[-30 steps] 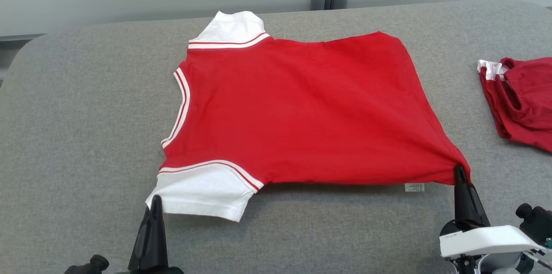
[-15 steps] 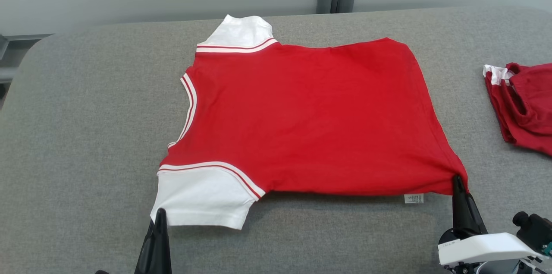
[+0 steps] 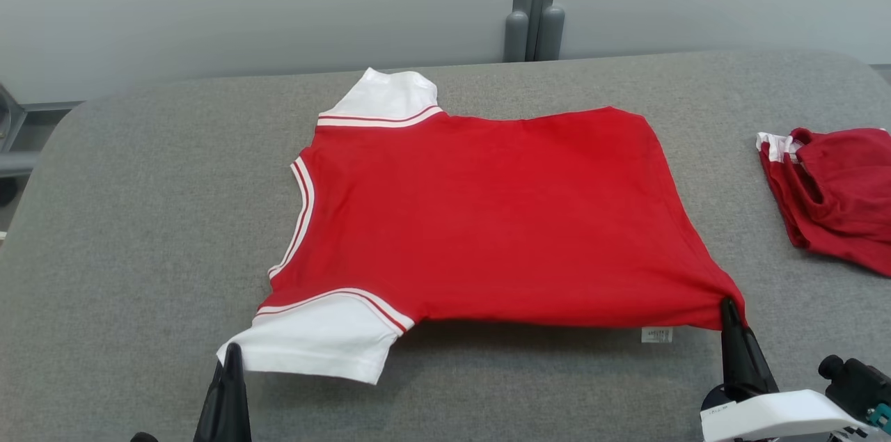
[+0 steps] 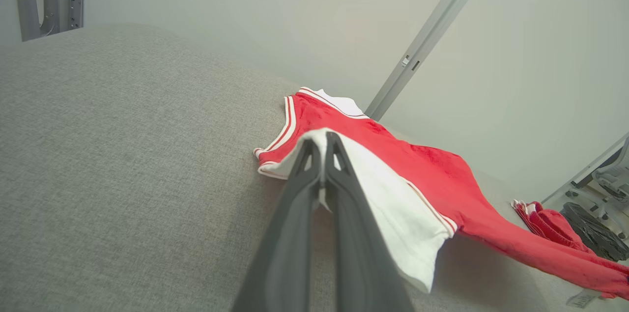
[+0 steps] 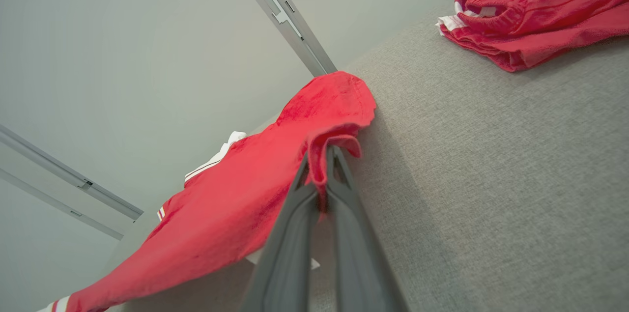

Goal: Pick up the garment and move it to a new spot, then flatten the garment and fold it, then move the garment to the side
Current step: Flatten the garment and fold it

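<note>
Both grippers are clamped on the garment (image 3: 487,219). The left gripper (image 3: 232,353) pinches the white sleeve (image 3: 320,337) hem and the right gripper (image 3: 728,304) pinches the red bottom corner. It's a red shirt with white striped trim, spread over the middle of the grey table (image 3: 125,233). Its near edge is lifted off the table with a shadow under it. A small white tag (image 3: 656,335) hangs at the near hem, print unreadable. A second red garment (image 3: 835,198) sits bunched at the table's right side.
</note>
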Tool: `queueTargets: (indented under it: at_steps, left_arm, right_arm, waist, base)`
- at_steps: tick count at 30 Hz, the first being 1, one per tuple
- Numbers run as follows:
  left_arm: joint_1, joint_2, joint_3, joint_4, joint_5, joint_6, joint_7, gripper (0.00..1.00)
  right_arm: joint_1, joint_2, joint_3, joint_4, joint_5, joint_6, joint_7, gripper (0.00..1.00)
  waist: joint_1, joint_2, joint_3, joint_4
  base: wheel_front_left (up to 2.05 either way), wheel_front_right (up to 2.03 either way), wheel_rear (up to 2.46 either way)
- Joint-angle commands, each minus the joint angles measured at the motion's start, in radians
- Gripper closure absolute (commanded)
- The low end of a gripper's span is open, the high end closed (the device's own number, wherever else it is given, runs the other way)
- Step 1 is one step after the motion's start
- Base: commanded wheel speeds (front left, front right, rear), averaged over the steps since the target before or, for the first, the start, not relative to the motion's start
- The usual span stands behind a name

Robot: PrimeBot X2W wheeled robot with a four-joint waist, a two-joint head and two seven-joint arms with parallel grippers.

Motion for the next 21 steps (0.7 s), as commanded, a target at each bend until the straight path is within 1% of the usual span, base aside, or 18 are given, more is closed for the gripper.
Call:
queueTargets:
  at_steps: [1,10,16,21]
  left_arm:
    - [-0.025,0.002,0.006,0.014,-0.008,-0.005,-0.002,1.00]
    - [-0.055,0.034,-0.024,0.054,-0.040,-0.006,-0.002,1.00]
    - [-0.097,0.066,-0.031,0.113,-0.074,-0.006,-0.002,1.00]
    - [-0.144,0.098,-0.065,0.181,-0.107,-0.006,-0.002,1.00]
  right_arm:
    - [0.019,-0.003,0.001,-0.005,0.005,0.000,-0.003,1.00]
    - [0.029,-0.003,0.004,0.020,0.016,0.000,-0.003,1.00]
    - [0.018,-0.003,0.012,0.057,0.017,0.000,-0.003,1.00]
    - [-0.006,-0.003,0.010,0.103,0.007,0.000,-0.003,1.00]
  waist:
    - [0.0001,0.0000,-0.016,-0.009]
    - [0.0001,0.0000,-0.018,-0.008]
    - [0.0001,0.0000,-0.011,-0.007]
    - [0.0001,0.0000,0.001,-0.013]
  base:
    - [0.00,0.00,0.00]
    - [0.00,0.00,0.00]
    - [0.00,0.00,0.00]
    - [0.00,0.00,0.00]
